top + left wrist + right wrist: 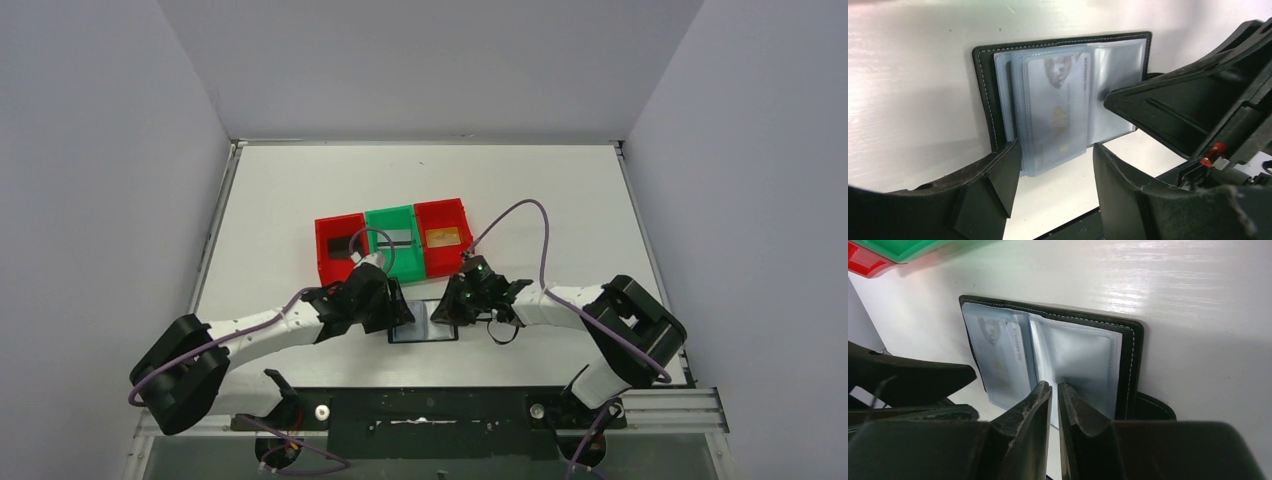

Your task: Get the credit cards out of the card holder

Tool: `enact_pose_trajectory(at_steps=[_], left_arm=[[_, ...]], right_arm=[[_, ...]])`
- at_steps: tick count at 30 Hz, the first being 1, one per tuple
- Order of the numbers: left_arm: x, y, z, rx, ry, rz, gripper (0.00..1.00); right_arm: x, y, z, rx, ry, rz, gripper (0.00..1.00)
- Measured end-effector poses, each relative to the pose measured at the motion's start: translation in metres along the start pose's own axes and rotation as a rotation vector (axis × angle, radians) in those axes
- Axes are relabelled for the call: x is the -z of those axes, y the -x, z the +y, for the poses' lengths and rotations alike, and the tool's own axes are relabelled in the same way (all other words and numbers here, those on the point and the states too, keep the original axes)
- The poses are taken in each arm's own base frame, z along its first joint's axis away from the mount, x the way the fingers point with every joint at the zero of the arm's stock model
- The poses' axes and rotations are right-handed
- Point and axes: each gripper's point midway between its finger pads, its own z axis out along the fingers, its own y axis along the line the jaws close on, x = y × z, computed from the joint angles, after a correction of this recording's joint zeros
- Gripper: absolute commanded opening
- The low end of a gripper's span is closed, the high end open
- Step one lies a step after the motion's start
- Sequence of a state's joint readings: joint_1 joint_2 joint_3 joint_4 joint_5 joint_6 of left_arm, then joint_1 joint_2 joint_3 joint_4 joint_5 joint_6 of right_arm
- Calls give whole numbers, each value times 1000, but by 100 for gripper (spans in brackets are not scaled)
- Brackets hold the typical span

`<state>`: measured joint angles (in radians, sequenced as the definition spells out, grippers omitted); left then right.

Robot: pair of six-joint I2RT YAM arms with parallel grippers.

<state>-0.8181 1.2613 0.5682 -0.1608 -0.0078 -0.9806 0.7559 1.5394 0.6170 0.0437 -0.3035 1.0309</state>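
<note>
At the card holder (1120,70) edge, left hand (1057,150) gapes empty, right hand (1054,387) nearly closed

Card holder (985,90): matt black leather, possibly faux; sleeves (1118,65) glossy clear plastic.

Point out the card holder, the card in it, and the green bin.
card holder (985,95): left wrist view, black stitched left border.
card (1055,115): left wrist view, face behind clear sleeve.
green bin (392,214): top view, far wall.

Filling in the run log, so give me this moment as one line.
card holder: open, flat | left tool: open, straddling sleeved card | right tool: nearly shut, tips at clear sleeve
</note>
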Motion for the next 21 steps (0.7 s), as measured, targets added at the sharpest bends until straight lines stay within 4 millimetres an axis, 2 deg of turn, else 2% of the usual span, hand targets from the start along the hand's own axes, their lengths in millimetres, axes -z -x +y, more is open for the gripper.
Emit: enact_pose_trajectory(at_steps=[4, 11, 21], left_arm=[[-6, -11, 5, -1, 14, 53, 53], [-9, -16, 1, -1, -8, 79, 46], [-9, -17, -3, -9, -16, 81, 47]], right_arm=[[-2, 0, 2, 3, 4, 3, 15], [-5, -1, 5, 4, 19, 11, 15], [-8, -1, 7, 0, 35, 18, 15]])
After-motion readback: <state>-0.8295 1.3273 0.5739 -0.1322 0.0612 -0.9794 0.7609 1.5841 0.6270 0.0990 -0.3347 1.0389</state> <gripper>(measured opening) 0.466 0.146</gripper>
